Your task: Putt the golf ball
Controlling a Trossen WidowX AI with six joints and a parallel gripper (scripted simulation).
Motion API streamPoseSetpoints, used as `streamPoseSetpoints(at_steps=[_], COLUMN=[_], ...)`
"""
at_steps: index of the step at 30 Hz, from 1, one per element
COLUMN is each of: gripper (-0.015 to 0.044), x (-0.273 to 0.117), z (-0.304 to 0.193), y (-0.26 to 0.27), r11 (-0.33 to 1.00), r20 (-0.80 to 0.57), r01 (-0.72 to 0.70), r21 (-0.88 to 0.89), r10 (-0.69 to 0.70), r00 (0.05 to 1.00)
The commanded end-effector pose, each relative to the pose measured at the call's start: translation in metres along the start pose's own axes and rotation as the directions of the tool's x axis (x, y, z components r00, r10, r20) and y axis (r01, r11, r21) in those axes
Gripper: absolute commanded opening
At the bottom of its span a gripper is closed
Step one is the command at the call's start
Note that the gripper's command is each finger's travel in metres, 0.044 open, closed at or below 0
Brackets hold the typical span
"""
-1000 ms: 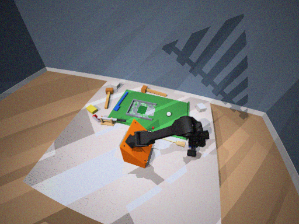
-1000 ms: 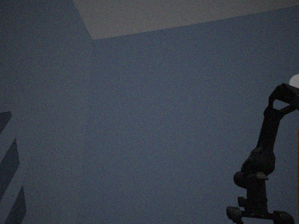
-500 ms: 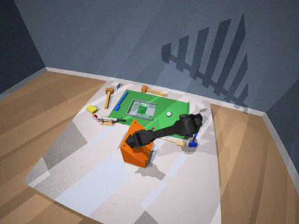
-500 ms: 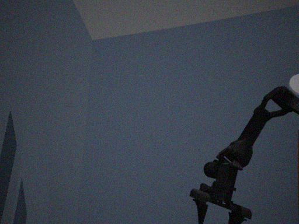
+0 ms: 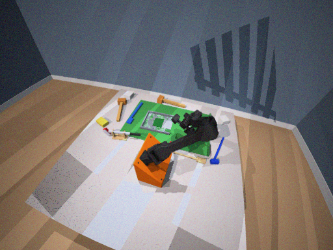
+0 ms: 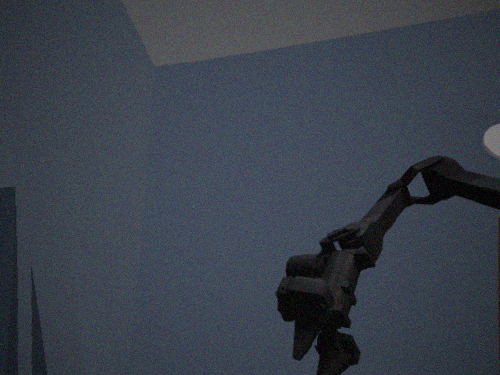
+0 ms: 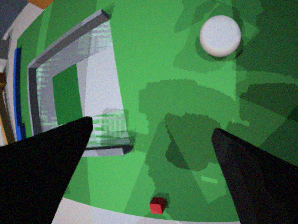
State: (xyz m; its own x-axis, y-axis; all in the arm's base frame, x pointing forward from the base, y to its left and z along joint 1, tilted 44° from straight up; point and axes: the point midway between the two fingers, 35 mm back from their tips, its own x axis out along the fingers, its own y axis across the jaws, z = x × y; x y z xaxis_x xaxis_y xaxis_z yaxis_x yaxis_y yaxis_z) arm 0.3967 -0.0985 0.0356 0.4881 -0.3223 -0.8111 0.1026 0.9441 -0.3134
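Arm (image 5: 182,140) stretched forward, claw (image 5: 181,118) wide open, holding nothing

A pale mat (image 5: 107,195) at frame centre carries a green putting board (image 5: 182,112), wooden mallets (image 5: 120,107), and a blue hammer (image 5: 217,151).

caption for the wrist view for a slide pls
Open gripper above the green mat, white golf ball ahead, small red piece near the mat's edge.

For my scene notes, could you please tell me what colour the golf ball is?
White. The golf ball shows best in the wrist view, lying on the green mat.
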Motion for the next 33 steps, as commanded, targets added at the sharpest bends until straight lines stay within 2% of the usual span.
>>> streamPoseSetpoints(at_steps=[1,5,9,12,15,20,22,33], gripper=[0.044,0.044,0.044,0.044,0.044,0.044,0.044,0.044], x=[0.007,0.014,0.017,0.015,0.01,0.002,0.001,0.015], z=[-0.015,-0.043,-0.087,-0.125,-0.164,-0.23,-0.239,-0.242], y=[0.041,0.096,0.154,0.189,0.216,0.244,0.245,0.243], r11=[0.983,0.89,0.655,0.406,0.119,-0.354,-0.41,-0.409], r20=[-0.064,-0.165,-0.284,-0.359,-0.413,-0.445,-0.444,-0.443], r01=[-0.075,-0.169,-0.277,-0.35,-0.41,-0.469,-0.473,-0.473], r21=[-0.166,-0.423,-0.703,-0.844,-0.904,-0.809,-0.78,-0.78], r10=[0.065,0.108,0.098,0.058,-0.006,-0.15,-0.171,-0.171], r00=[0.996,0.98,0.954,0.932,0.911,0.883,0.88,0.88])
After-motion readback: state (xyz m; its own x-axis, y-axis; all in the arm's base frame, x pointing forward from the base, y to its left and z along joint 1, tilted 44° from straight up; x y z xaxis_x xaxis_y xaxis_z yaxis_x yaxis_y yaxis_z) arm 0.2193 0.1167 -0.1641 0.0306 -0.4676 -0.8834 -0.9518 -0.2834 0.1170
